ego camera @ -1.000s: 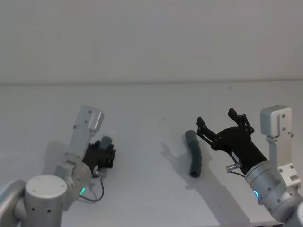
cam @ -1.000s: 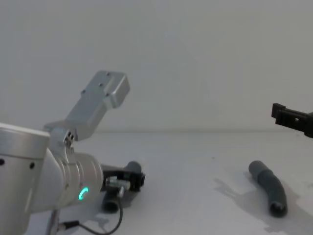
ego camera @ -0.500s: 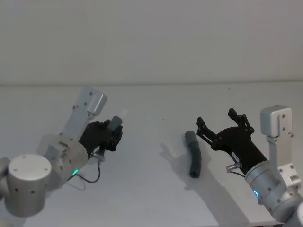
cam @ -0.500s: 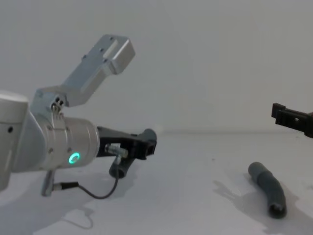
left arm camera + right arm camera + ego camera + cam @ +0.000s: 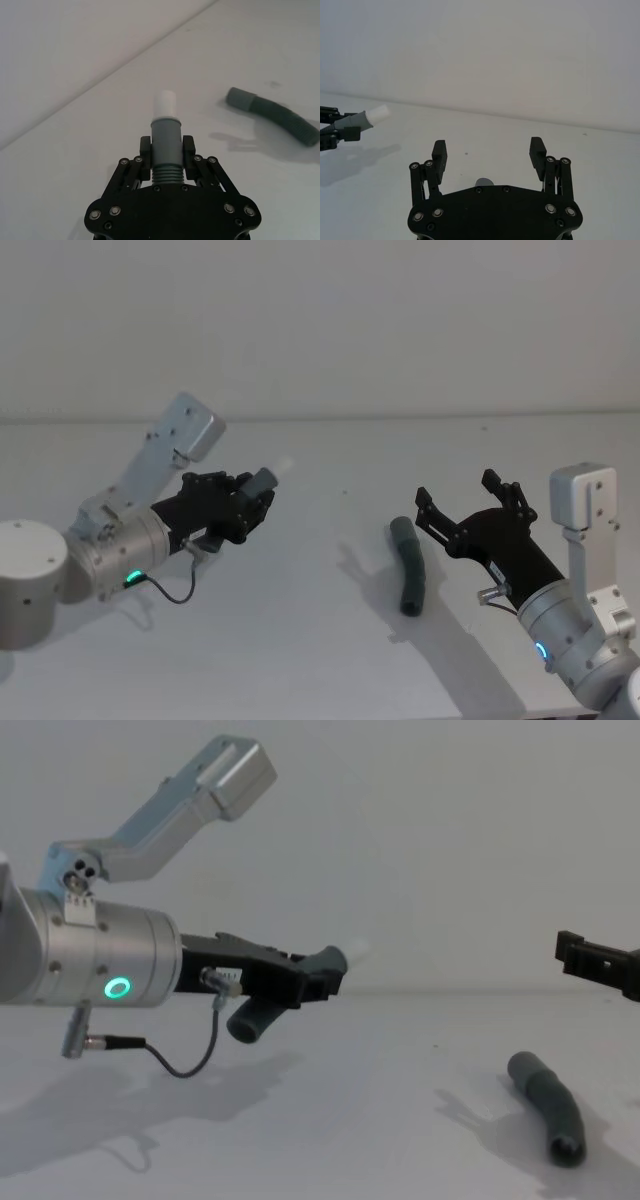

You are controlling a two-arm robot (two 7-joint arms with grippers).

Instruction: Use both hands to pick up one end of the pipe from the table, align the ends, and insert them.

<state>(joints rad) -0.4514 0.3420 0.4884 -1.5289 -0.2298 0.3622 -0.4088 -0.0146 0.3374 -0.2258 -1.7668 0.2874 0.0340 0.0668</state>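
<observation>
Pipe (image 5: 262, 480) clamped in left end effector (image 5: 166, 147), white tip (image 5: 283, 466) aimed rightward (right end effector (image 5: 488, 146) spread).

Wall (image 5: 320, 320): plain, pale grey, unmarked; ran the full width at the back.
Dark speck (image 5: 485, 425): tiny; lay just before the wall's foot, toward the right.
Second speck (image 5: 345, 492): tiny; lay farther out from the wall, near mid-width.

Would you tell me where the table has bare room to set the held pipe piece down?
Bare table lies between the left gripper, shut on the held pipe piece, and the loose pipe piece. Crowded: around that piece, where the right gripper hovers, jaws open.
</observation>
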